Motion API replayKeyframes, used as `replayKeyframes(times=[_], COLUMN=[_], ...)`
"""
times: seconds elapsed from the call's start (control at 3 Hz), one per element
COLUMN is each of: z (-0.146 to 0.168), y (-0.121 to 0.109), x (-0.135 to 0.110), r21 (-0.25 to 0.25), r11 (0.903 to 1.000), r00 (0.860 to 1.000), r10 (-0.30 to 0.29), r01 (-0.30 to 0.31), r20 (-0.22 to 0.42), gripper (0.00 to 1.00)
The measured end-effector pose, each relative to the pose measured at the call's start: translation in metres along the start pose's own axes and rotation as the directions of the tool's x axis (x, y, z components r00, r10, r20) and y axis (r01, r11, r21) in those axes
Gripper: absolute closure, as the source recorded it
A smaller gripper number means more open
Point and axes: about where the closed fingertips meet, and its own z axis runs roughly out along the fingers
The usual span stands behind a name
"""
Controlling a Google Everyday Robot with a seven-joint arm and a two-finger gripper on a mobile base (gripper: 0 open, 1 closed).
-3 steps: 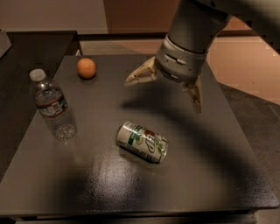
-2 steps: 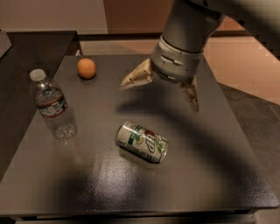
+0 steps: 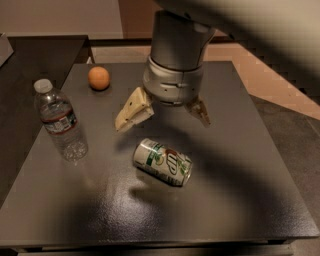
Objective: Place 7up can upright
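Looks like a lab or office test room to me, can't say which. I'm over a plain dark grey table (image 3: 280,200) with a second dark table (image 3: 45,47) just beside its far-left corner, a tan floor (image 3: 270,75) and a bare beige wall (image 3: 60,15) behind. The props are spaced apart: a water bottle (image 3: 60,122), an orange (image 3: 99,78) and a 7up can (image 3: 162,162) on its side. My gripper (image 3: 163,125) hangs over the middle, fingers spread wide.
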Motion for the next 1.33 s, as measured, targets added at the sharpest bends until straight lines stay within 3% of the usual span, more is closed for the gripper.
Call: replayKeyframes(times=[0.33,0.67,1.0,1.33], z=[0.004,0.008,0.015,0.025], y=[-0.012,-0.014,-0.007,0.004], x=[-0.007,-0.02,-0.034,-0.043], r21=[-0.035,-0.056,-0.079,-0.097], r11=[0.9883,0.9515,0.8878,0.8291], r00=[0.989,0.953,0.891,0.835], r10=[-0.149,-0.303,-0.453,-0.548], r01=[0.149,0.302,0.453,0.551], r20=[0.001,0.005,0.025,0.05], gripper=[0.0,0.0,0.0,0.0])
